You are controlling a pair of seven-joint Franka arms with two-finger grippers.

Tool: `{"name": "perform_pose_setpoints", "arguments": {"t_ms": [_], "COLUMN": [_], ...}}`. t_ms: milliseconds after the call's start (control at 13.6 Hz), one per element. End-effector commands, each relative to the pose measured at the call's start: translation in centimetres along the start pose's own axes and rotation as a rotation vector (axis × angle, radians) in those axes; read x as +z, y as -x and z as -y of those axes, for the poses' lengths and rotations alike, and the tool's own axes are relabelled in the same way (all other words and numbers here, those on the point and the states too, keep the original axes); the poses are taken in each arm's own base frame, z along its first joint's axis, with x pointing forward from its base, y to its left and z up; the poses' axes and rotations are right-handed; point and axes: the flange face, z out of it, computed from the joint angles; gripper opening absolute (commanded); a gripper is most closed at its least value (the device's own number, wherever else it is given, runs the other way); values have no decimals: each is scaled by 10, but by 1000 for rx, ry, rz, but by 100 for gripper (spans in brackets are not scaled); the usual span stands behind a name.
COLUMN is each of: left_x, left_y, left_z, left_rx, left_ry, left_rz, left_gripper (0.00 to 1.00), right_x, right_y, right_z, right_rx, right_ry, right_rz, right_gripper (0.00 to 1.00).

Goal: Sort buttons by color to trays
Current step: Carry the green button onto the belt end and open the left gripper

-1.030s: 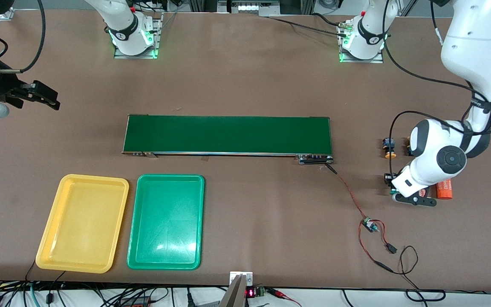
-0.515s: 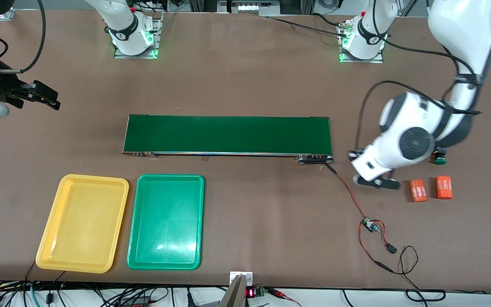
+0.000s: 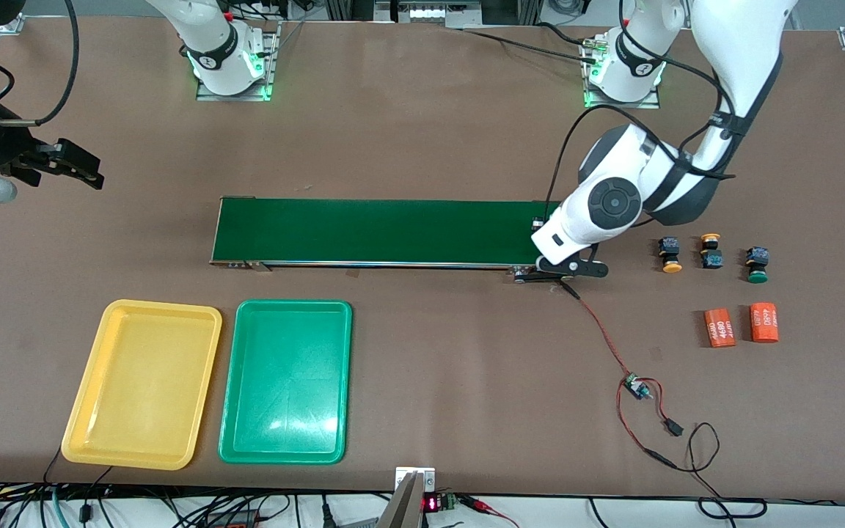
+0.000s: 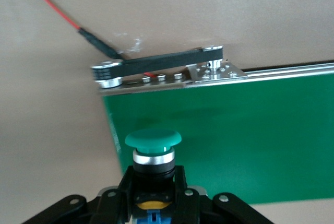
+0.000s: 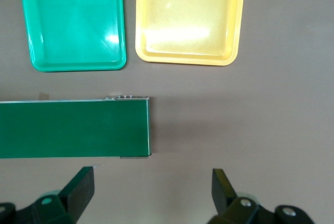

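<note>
Buttons first: I hold one green button (image 4: 153,151), cap outward, clenched between my left gripper's (image 4: 153,190) fingers over the end of the belt (image 3: 386,231) toward my left arm's end of the table. In the front view my left wrist hides it.

Nearest the front camera lie the two trays, side by side and just apart, both with nothing in them: the yellow tray (image 3: 142,455) toward my right arm's end, the green tray (image 3: 284,453) beside it, nearer the middle. A red wire (image 3: 606,334) with a small board runs across the table from the belt's near corner toward the camera.

Farther from the camera, toward my left arm's end, two orange cylinders (image 3: 741,325) lie side by side. Farther still, three buttons sit in a row on the table: a yellow button (image 3: 670,254), a second yellow button (image 3: 710,250) just beside it, and a second green button (image 3: 757,265) at the row's outer end, a little apart from them.

The belt lies across the middle of the table, farther from the camera than the trays.

My right gripper (image 5: 152,185) waits in the air over the table's edge at my right arm's end, fingers released and wide apart, holding nothing.
</note>
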Motion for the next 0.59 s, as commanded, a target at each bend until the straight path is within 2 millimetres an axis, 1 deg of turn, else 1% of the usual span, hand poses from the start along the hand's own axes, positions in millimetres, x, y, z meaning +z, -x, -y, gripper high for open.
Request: {"name": "perform_pose_setpoints", "arguments": {"t_ms": [0, 74, 147, 221, 294, 441, 515], "left_x": [18, 16, 16, 16, 9, -31, -57], "left_y": [15, 15, 15, 14, 13, 5, -1], "left_z": [5, 5, 4, 4, 4, 3, 7], "left_rx": [-16, -27, -32, -32, -33, -43, -59], "left_ry": [24, 26, 26, 27, 29, 25, 14], "left_rz": [-40, -45, -45, -47, -58, -100, -85], "left_gripper": [28, 29, 44, 87, 100, 100, 100], "right_x": [1, 3, 4, 5, 9, 18, 19], "right_y": [3, 2, 2, 1, -1, -6, -6], "right_z": [0, -2, -2, -3, -2, -2, 1], "right_rx": [3, 9, 17, 20, 21, 22, 19], "right_ry": [-3, -3, -4, -4, -2, 4, 7], "right_rz": [2, 7, 10, 12, 19, 37, 38], "right_gripper": [100, 100, 100, 100, 100, 100, 100]}}
